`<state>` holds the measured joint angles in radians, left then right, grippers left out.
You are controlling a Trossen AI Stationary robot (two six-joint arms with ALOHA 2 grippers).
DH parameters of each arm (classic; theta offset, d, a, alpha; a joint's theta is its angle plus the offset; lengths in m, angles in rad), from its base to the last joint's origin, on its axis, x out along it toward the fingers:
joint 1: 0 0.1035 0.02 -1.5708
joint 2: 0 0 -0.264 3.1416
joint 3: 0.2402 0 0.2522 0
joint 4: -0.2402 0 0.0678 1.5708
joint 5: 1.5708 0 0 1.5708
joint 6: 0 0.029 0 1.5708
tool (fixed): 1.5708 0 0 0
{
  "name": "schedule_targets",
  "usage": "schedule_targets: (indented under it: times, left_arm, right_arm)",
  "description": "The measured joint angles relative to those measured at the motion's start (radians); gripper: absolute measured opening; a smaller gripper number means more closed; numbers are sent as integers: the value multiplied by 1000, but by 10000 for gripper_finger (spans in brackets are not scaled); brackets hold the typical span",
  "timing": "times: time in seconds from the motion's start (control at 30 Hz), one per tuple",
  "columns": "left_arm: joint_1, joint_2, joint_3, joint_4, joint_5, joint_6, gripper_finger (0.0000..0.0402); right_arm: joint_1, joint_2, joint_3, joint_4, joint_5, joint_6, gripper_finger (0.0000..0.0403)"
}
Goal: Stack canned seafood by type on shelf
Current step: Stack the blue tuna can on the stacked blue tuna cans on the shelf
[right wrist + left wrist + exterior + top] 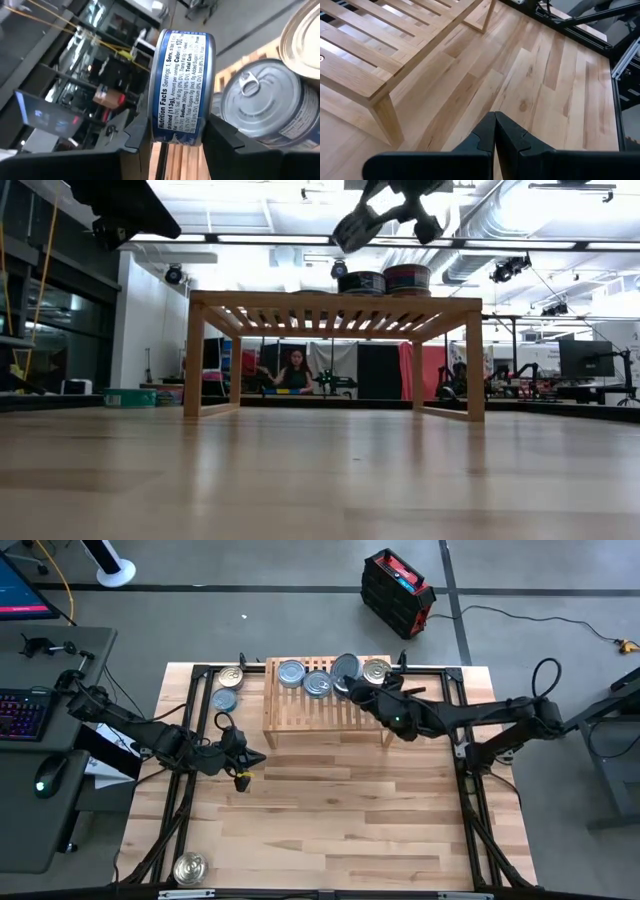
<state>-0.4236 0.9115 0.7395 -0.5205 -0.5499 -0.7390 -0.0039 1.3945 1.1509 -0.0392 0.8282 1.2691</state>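
Lone silver-gold tin sits at the near-left corner of the table, well apart from everything else. Left gripper hovers over the left-middle of the table, near side of the shelf's left end, fingers pressed together, holding nothing; the left wrist view shows just bare tabletop and the shelf's corner leg ahead of it. Shelf stands at the far-middle of the table. On its far slats: bluish-lidded tin at left, another bluish tin just right of it, silver-gold tin near the right end. Right gripper is above the shelf top between those, fingers clamped on a blue-label tin held by its flat faces, tilted, lid facing mostly up. Off the shelf, far-left on the table: a silver-gold tin with a bluish tin just on its near side. Low view shows two tins standing on the shelf top, side by side.
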Motion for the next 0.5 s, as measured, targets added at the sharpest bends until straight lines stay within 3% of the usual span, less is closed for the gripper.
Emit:
schedule_targets:
  times: [0.17, 0.5]
  left_arm:
    - [0, 0, 0, 0, 0, 0, 0]
    - [0, 0, 0, -2, 0, 1, 0]
  right_arm:
    - [-51, 24, -2, -63, -126, 68, 108]
    - [-101, 41, -4, -53, -142, 85, 131]
